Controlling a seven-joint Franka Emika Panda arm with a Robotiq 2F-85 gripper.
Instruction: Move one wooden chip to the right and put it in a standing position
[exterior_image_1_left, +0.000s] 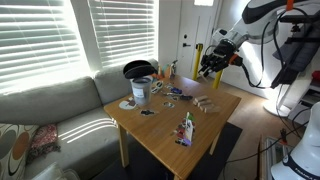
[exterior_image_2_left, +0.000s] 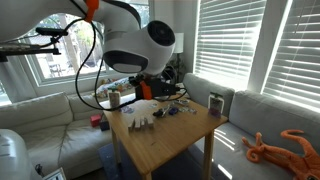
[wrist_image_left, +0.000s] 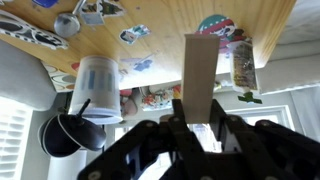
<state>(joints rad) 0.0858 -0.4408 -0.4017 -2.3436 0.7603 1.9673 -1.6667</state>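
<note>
The wooden table (exterior_image_1_left: 157, 127) is smooth, pale and cluttered at one end. If I come down there, I could knock the black bowl (wrist_image_left: 62, 135) or the ribbed white cup (wrist_image_left: 97, 88) beside it. My gripper (wrist_image_left: 197, 118) is pinched narrow on one wooden chip (wrist_image_left: 200, 65), a thin, flat rectangle of light, bare wood, held well above the tabletop. Its edge is slim, so if I let go with it tilted it will probably fall flat. I can't quite tell how deep my hold is, so it could also slip.

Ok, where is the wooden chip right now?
In the wrist view the wooden chip is clamped in the tool, with the white cup to its left in that picture.
</note>
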